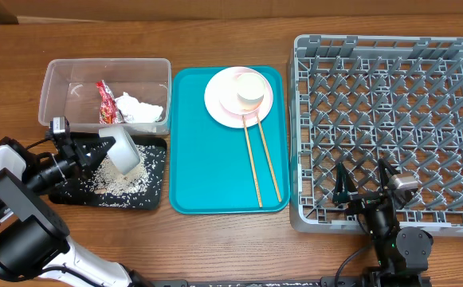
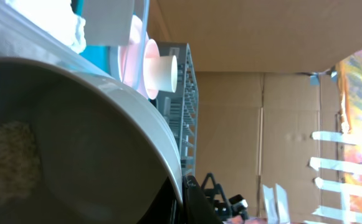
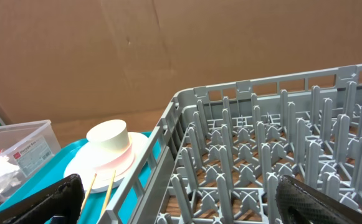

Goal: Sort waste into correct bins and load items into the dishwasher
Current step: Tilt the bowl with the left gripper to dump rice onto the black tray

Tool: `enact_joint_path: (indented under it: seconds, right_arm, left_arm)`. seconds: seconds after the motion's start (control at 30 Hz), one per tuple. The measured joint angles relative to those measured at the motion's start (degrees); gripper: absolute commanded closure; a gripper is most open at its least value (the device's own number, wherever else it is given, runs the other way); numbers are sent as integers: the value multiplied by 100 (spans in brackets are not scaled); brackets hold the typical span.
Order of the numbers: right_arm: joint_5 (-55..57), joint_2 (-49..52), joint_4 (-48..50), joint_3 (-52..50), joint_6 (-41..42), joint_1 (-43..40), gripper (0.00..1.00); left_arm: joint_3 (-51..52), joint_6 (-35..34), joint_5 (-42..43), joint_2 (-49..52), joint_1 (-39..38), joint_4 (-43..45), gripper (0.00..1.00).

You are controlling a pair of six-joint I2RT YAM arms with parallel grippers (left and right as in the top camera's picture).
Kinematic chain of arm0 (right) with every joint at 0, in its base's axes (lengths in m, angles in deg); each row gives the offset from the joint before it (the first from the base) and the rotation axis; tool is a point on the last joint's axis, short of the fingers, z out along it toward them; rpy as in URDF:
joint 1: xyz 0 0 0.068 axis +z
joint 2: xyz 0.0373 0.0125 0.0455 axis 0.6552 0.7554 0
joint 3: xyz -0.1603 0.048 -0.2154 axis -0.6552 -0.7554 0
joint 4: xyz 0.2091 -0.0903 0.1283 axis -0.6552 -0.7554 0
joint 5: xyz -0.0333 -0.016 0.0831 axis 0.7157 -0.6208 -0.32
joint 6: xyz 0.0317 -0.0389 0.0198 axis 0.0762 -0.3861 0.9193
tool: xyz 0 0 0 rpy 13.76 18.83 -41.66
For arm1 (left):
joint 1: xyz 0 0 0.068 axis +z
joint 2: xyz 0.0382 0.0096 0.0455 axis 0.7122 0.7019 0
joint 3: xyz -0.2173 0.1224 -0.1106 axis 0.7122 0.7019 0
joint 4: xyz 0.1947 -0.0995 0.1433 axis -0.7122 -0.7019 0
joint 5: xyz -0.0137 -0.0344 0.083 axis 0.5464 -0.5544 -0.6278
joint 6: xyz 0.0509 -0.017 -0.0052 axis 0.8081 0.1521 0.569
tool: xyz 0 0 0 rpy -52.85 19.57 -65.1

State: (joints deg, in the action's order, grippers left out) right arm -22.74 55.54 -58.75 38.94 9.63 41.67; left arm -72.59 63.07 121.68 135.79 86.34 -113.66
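Observation:
My left gripper (image 1: pixel 103 151) is shut on the rim of a pale bowl (image 1: pixel 124 150), which tilts on its side over the black tray (image 1: pixel 155 151). Loose rice (image 1: pixel 119 185) lies scattered on that tray. In the left wrist view the bowl (image 2: pixel 93 137) fills the lower left of the frame, with rice (image 2: pixel 9 149) inside it. The clear tub (image 1: pixel 56 88) holds a white tissue (image 1: pixel 139 109) and a red wrapper (image 1: pixel 106 102). On the teal tray (image 1: pixel 215 175) are a pink-white plate (image 1: pixel 219 100) with a white cup (image 1: pixel 251 94) on it, and two chopsticks (image 1: pixel 259 159). My right gripper (image 1: pixel 366 185) hangs open over the near left part of the grey dish rack (image 1: pixel 390 48).
The right wrist view shows the rack's far left corner wall (image 3: pixel 181 99) and pegs between the spread fingers (image 3: pixel 318 202). Left of it are the plate (image 3: pixel 81 165), cup (image 3: pixel 109 137) and tub (image 3: pixel 19 134). A cardboard wall stands behind the table.

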Motion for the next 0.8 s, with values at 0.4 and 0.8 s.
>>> enact_joint_path:
  seconds: [0.4, 0.8]
  right_arm:
    - [2, 0, -2, 0, -4, 0, 0]
    - [2, 0, -2, 0, -2, 2, 0]
  left_arm:
    - [-9, 782, 140, 0, 138, -796, 96]
    - [-11, 1003, 42, 0, 258, -955, 93]
